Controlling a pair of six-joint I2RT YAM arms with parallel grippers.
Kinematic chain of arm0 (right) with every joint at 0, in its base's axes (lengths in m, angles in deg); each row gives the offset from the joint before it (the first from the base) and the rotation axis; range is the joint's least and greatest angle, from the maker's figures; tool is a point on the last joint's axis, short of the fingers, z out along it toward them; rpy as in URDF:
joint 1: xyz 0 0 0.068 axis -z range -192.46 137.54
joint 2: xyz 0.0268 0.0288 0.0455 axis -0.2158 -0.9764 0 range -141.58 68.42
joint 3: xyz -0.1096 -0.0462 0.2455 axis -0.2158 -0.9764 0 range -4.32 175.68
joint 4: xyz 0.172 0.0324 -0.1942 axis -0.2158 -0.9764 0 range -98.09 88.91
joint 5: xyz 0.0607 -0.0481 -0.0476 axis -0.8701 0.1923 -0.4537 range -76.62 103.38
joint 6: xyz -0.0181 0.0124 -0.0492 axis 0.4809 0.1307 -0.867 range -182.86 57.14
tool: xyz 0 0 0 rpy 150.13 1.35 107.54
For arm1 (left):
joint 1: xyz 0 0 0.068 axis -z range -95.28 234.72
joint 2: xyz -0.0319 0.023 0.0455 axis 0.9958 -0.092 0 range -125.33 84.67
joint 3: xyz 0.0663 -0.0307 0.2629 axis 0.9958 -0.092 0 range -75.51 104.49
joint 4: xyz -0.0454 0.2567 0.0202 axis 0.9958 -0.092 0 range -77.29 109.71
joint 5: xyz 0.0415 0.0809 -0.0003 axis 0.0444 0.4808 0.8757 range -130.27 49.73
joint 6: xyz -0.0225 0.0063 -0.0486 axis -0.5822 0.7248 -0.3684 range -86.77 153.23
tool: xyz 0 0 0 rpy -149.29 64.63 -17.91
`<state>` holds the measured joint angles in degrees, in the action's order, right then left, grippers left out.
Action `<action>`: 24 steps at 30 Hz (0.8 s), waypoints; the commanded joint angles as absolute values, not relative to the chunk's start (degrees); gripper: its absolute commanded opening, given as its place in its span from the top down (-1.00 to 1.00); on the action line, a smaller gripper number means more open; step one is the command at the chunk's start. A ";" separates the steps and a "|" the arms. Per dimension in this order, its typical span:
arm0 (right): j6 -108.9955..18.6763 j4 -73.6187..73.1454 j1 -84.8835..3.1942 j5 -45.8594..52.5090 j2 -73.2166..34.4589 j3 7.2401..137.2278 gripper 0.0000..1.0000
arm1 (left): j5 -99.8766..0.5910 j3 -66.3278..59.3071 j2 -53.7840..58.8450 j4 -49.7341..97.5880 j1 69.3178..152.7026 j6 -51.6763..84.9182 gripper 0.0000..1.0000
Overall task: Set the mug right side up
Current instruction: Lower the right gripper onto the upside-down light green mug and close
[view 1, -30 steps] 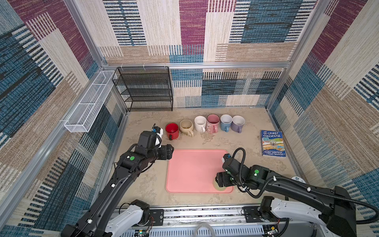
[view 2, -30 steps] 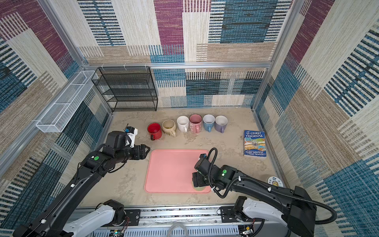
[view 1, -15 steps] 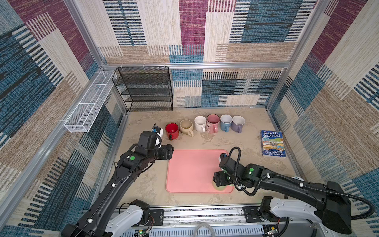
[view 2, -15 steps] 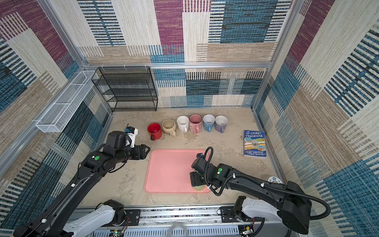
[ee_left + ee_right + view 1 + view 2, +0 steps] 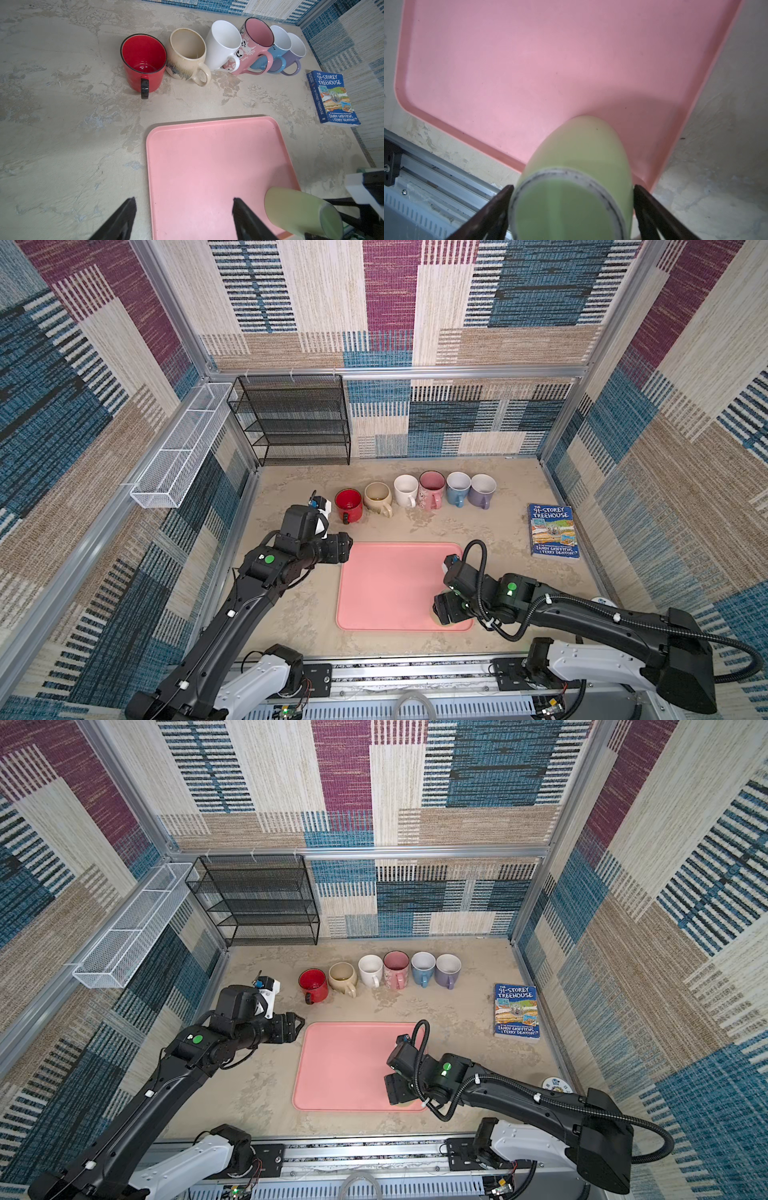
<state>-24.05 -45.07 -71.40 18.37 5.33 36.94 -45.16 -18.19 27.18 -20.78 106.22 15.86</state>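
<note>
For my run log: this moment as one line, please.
green mug: not upright, on pink tray corner | right gripper: astride mug, grip unclear | left gripper: open, empty

You look down into a space closed on three sides by woven panels: the back wall (image 5: 390, 302), the left wall (image 5: 62, 385) and the right wall (image 5: 685, 385), all patched in striped blue, beige, cream and magenta. Aluminium posts (image 5: 174, 310) stand in the two far corners, and a rail (image 5: 457, 372) crosses the back wall partway up. The floor (image 5: 498, 526) is a mottled beige, plaster-like surface. In the far left corner a black mesh shelf unit (image 5: 299, 423) with several tiers stands against the back wall. A long white wire basket (image 5: 183, 452) hangs on the left wall, just beside it. Your light is soft and even, with faint shadows.
</note>
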 commanded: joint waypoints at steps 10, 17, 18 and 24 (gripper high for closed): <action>-21.46 -45.88 -72.65 21.83 1.79 38.22 -0.57 | -45.90 -18.36 27.56 -19.84 106.21 17.23 -0.56; -22.08 -44.30 -72.58 23.12 -1.16 40.41 -0.37 | -46.08 -18.69 28.13 -19.84 106.25 17.14 -0.56; -22.21 -44.13 -72.58 23.34 -1.60 40.74 -0.34 | -46.07 -18.65 28.14 -19.84 106.25 17.16 -0.56; -23.74 -42.26 -72.55 23.92 -5.52 43.76 -0.45 | -46.45 -18.73 28.10 -19.85 106.23 17.06 -0.56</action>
<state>-22.74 -44.81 -72.49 22.98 -4.24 42.62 -45.40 -18.65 28.10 -20.56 106.22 15.86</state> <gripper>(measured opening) 0.779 0.780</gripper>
